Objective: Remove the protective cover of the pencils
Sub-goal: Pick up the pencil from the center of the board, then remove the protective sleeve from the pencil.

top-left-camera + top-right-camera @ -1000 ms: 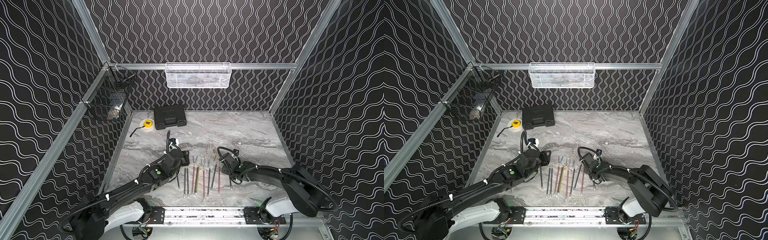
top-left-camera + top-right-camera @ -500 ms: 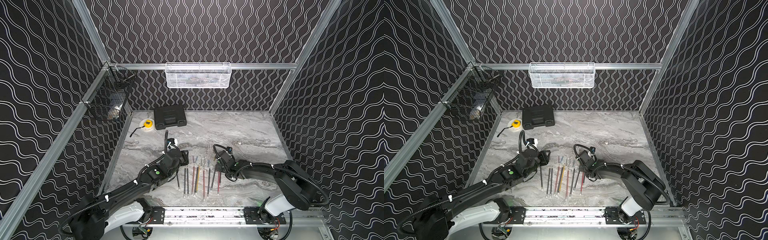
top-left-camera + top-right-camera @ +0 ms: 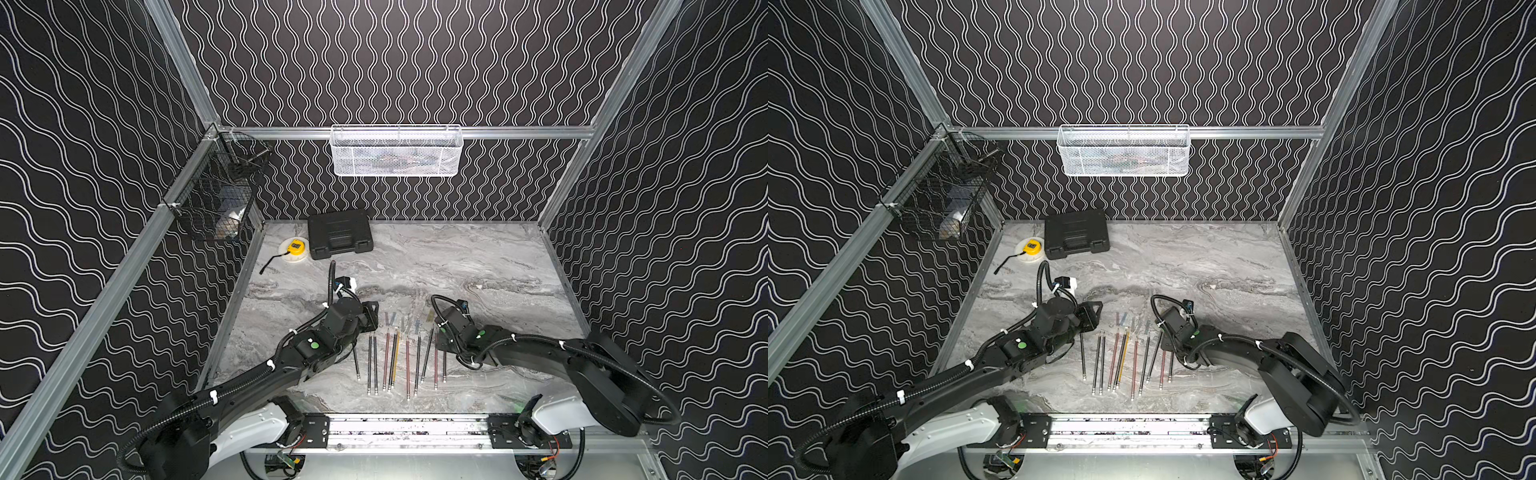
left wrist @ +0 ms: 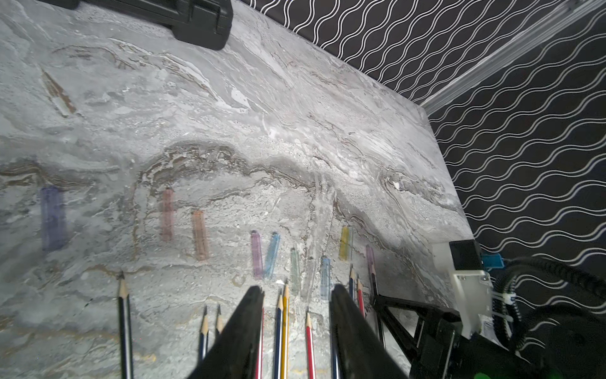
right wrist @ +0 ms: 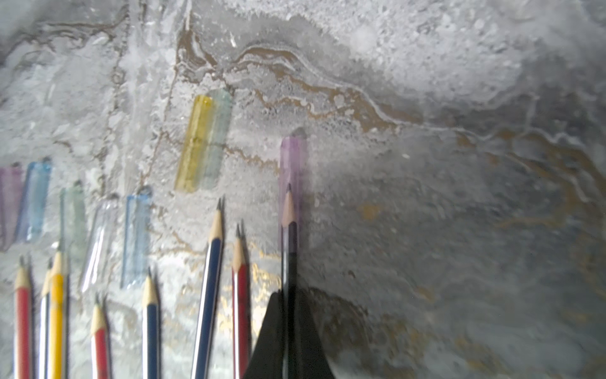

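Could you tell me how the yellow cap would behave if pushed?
The yellow cap looks like thin, see-through plastic, so probably light and quick to skid. Lying against the pale green cap, it would likely nudge that too.

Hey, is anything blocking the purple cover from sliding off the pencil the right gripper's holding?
Nothing visible. The right gripper is shut on the black pencil; past the purple cover lies bare table. The yellow cover lies off to one side, apart.

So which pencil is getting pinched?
The black pencil in the right gripper, its tip inside the purple cap; all the others lie free.
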Controlling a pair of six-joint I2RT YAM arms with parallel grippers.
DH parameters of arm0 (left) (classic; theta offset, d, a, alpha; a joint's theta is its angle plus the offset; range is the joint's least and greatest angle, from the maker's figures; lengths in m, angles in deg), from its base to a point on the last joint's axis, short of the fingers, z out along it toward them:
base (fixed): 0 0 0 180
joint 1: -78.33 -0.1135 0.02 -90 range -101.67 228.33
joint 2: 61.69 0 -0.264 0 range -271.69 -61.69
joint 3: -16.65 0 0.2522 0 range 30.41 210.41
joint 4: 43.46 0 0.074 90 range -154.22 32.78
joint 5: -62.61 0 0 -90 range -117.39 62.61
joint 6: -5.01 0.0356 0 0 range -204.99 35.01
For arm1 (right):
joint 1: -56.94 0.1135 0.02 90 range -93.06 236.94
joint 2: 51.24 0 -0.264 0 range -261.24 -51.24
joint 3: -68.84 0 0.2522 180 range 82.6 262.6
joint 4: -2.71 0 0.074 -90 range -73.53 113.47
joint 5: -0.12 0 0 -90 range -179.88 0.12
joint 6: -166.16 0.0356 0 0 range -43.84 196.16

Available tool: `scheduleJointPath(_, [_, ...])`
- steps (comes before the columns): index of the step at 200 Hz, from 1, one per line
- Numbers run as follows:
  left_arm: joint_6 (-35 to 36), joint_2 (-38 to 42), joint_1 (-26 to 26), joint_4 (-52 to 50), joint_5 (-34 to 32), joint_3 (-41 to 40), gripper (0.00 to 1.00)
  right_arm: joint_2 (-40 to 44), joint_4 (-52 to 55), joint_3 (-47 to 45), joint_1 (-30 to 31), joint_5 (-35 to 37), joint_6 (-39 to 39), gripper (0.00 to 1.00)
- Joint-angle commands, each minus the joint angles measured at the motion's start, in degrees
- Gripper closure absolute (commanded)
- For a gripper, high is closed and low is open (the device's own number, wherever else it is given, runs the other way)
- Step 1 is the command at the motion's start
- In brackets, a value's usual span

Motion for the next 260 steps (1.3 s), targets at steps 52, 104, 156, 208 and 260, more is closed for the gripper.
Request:
scheduleJointPath(52, [1.2,-6.0,-0.1,18.9,20.2,-0.7,0.43,18.2,-9.5,-9.5,1.8,-5.5,-3.1,1.00])
scheduleJointPath(104, [-3.1,-16.8,1.7,31.6,29.1,0.6,0.39,29.0,-15.3,-13.1,2.6,-11.0,-5.5,1.00])
scheduleJointPath(156, [-0.6,-20.8,8.0,27.7,24.8,5.1,0.37,27.0,-17.0,-11.0,3.1,-12.7,-5.9,1.00])
scheduleJointPath(208, [-0.4,-22.9,8.9,24.9,21.8,6.8,0.38,28.0,-17.1,-10.2,4.8,-11.3,-6.2,1.00])
scheduleJointPath(260, [-0.2,-23.0,9.4,23.9,20.5,7.2,0.42,27.0,-17.4,-9.0,7.4,-9.2,-6.7,1.00])
